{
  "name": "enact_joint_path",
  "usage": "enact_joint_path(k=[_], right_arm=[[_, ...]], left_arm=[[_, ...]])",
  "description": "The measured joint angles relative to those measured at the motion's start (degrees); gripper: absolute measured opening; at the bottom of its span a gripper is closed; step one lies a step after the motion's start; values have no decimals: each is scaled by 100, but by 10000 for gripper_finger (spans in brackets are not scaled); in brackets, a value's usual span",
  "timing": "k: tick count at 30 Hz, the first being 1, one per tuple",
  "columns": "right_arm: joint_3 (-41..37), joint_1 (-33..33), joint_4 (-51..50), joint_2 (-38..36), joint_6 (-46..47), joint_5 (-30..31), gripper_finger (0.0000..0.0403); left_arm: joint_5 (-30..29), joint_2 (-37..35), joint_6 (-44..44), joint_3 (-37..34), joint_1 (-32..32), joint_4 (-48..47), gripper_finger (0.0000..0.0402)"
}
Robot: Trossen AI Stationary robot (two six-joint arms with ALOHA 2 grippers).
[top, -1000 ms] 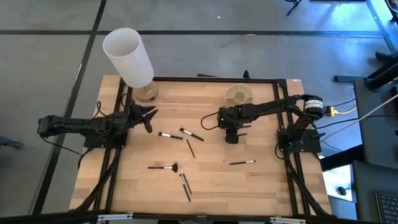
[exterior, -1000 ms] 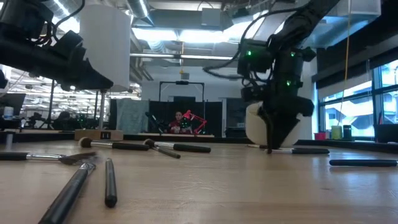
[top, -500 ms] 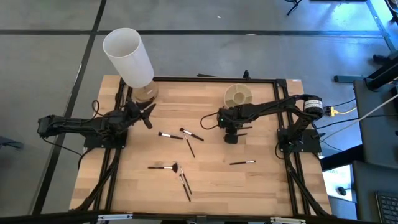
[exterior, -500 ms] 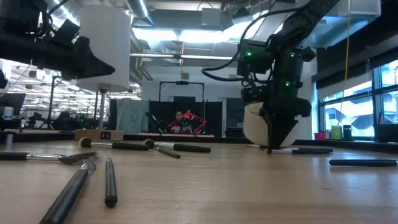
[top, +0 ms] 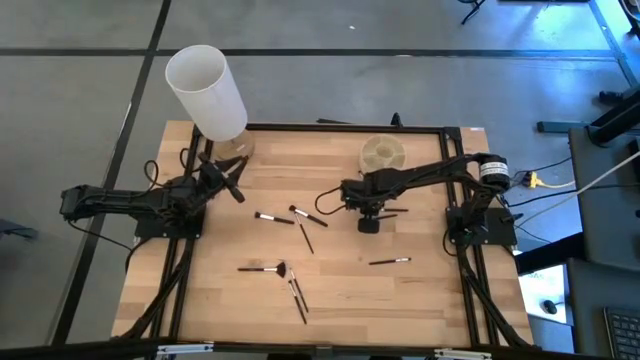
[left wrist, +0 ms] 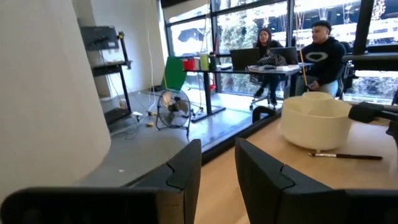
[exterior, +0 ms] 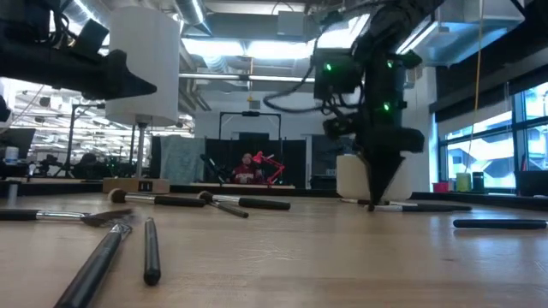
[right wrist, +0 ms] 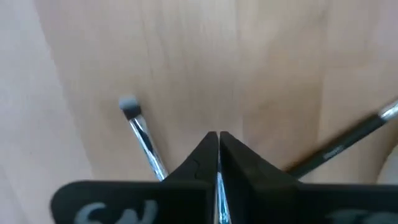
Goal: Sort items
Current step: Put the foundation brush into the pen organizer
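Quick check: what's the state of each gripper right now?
Left gripper: open, holding nothing, beside the tall white cylinder.
Right gripper: shut on a thin silver-handled brush.

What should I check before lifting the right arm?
1. Right gripper shut on the thin brush: ok, a silver sliver shows between the closed fingers.
2. Neighbours apart from the grip: ok, the small-tipped brush and the dark-handled brush lie either side.
3. Held brush off the table: cannot tell, the fingertips sit at the tabletop.
4. Beige cup reachable: ok, only the dark-handled brush lies between.
5. Left gripper out of the way: ok, open beside the white cylinder.
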Motion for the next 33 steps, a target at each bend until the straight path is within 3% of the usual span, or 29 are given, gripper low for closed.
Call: enact_joint_path(k=[7,16,22,33], right_arm=[[373,-9,-361,-53,104,162,11],[307,-2,-1546,-544,742,207,104],[-301,131,-748,-601,641,204,143],[-940,151,614,-581,409,17,147]], left_arm=[[0,0,191,0,7,203,95],[1,0,283,0,320,341,95],[48,0,268,0,607,343,95],[414,-2,412,0,1068,865,95]])
